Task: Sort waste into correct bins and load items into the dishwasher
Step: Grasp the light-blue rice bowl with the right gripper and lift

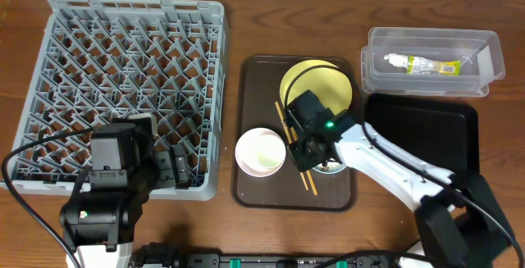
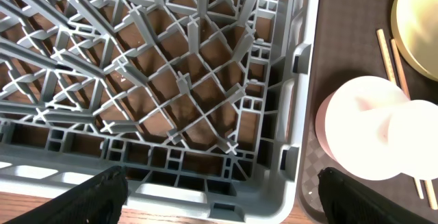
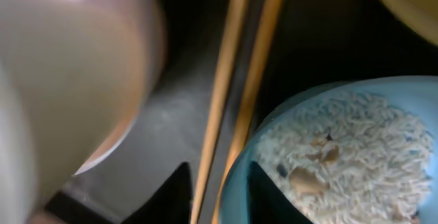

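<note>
The wrapper (image 1: 425, 65) print in the tub (image 1: 492, 61) is unreadable. The right gripper (image 3: 220, 186) straddles the rim at nine o'clock of the blue bowl (image 3: 321, 92); whether it pinches it is unclear. The left gripper (image 2: 229, 196) is spread wide and empty.

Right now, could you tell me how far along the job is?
Done: the wrapper lies in the clear tub. In hand: the right tool straddles the rim of the light-blue bowl; the left tool hangs open over the rack. Left: rice scraps sit in that bowl, the rack shows no dishes, and the yellow plate and white bowl wait on the brown tray.
</note>
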You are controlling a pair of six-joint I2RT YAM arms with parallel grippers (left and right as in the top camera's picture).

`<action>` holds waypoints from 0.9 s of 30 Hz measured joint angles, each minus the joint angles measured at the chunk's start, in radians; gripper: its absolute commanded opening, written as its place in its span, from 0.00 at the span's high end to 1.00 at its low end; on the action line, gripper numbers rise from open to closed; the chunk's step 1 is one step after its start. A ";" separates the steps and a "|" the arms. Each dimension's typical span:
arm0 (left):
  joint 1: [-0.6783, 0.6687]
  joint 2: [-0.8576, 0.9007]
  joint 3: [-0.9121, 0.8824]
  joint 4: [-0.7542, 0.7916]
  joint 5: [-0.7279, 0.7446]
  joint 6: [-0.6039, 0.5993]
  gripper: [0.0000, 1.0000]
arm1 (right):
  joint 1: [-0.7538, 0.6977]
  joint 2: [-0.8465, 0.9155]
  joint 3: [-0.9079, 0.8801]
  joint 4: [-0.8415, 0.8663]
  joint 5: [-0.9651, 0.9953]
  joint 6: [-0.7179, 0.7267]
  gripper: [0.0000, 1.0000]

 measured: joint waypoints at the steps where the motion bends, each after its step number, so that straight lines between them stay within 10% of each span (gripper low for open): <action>1: 0.000 0.000 0.000 0.000 0.000 0.000 0.09 | 0.003 0.014 0.000 0.008 0.008 0.013 0.88; 27: 0.000 0.000 0.000 0.000 0.000 0.000 0.09 | -0.023 -0.091 0.032 -0.044 0.099 0.124 0.99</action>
